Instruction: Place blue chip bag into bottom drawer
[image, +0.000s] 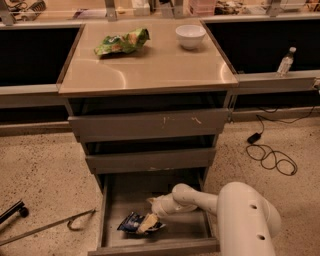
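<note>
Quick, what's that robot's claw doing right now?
Gripper: in the lowest grey metal drawer, at the wrinkly dark-blue foil chip bag; open.

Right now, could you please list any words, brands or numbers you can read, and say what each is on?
No text can be read.
On the blue chip bag, at the claw in the bottom drawer: markings not legible.
On the green snack bag: print not legible.
On the water bottle: label not legible.
</note>
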